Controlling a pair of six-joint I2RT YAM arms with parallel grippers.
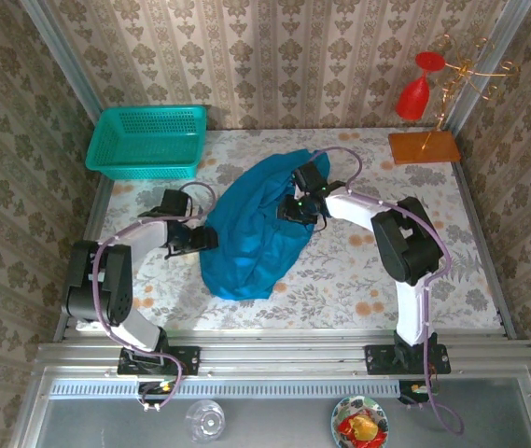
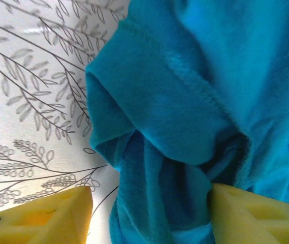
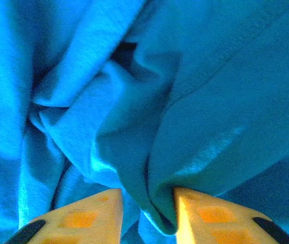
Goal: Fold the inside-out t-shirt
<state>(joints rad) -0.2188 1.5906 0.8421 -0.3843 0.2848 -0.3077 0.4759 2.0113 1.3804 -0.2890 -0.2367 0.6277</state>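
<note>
The inside-out t-shirt (image 1: 246, 233) lies crumpled in a teal-blue heap in the middle of the table. My left gripper (image 1: 202, 239) is at its left edge. In the left wrist view the left gripper (image 2: 149, 192) stands open around a bunched fold of the shirt (image 2: 195, 76); the right finger (image 2: 246, 213) touches cloth, while the left finger (image 2: 53, 216) is apart from it, over the tablecloth. My right gripper (image 1: 295, 211) sits on the heap's upper right. In its wrist view the right gripper (image 3: 148, 192) is closing on a fold of the shirt (image 3: 210, 101) between its yellow fingers.
A teal mesh basket (image 1: 148, 140) stands at the back left. An orange wooden base (image 1: 424, 147) with a wire stand and a red glass (image 1: 414, 93) is at the back right. The floral tablecloth (image 1: 386, 271) lies bare right of the shirt.
</note>
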